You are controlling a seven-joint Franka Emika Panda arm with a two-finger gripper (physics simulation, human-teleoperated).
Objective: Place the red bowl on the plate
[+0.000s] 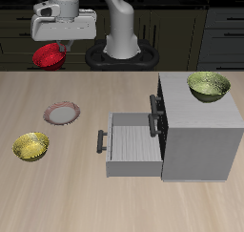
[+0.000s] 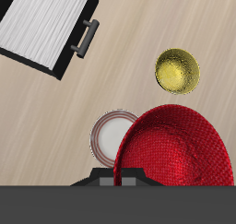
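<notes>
The red bowl (image 1: 49, 55) is seen raised well above the table (image 1: 95, 193), hung tilted beneath the gripper (image 1: 53, 47), over the back part of the tabletop. In the wrist view the red bowl (image 2: 180, 147) is shown large and close under the camera, its textured inside facing up, and its rim is met by the dark gripper body at the frame's edge; the fingertips show on either side of the rim, and the claw is plainly closed on the bowl's rim, since the bowl is carried clear of the table. The plate (image 1: 62, 113) is found flat on the wood, nearer the table's front edge than the lifted bowl and apart from it; in the wrist view the plate (image 2: 112, 135) is partly covered by the bowl's edge, its reddish-brown rim and pale centre left showing beside it. A yellow-green bowl (image 1: 30, 146) is set on the table near the plate, closer still to the front edge, and is also caught in the wrist view (image 2: 176, 71). A second yellow-green bowl (image 1: 209, 86) is rested on top of the grey cabinet (image 1: 200, 140), whose drawer (image 1: 129, 145) is pulled out, with its dark handle (image 1: 101, 141) facing the plate's side
</notes>
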